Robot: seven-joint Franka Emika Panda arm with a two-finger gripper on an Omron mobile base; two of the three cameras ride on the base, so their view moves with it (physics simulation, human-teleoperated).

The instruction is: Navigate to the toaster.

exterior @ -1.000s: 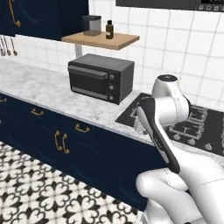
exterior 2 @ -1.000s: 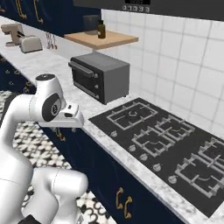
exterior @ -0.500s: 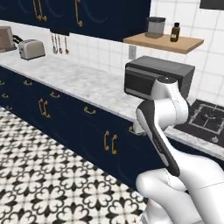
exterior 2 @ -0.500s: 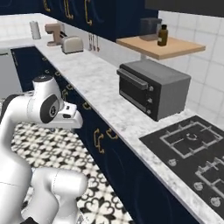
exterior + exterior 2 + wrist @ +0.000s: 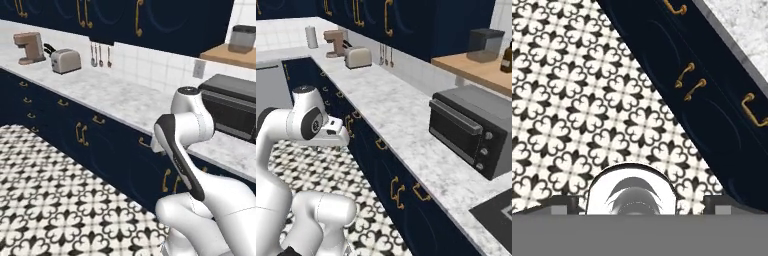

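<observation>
**Facing counter run, toaster far off at left end**

Gripper: looks down at patterned floor (image 5: 577,115) & navy cabinet fronts (image 5: 712,100) w/ brass handles; fingertips visible in hand view, far apart, so open.

Arm (image 5: 182,135): white, folded at elbow, stands in front of cabinets; seen also in right base view (image 5: 308,120).

Counter (image 5: 115,92): grey-white marble, long run along wall, over navy drawers (image 5: 80,135).

Toaster oven: black, on counter nr the arm, right side of run.

Shelf (image 5: 476,70): wood, above toaster oven; holds a grey canister (image 5: 485,44) & a brown bottle (image 5: 507,57).

Utensils (image 5: 100,54): hang on tile wall under upper cabinets.

Toaster (image 5: 65,60): silver-grey, on counter at far left, well apart from arm; also in right base view (image 5: 358,57).

Coffee machine (image 5: 29,47): brown, just beside toaster, further left.

Paper roll (image 5: 311,36): white, upright, beyond coffee machine.
</observation>
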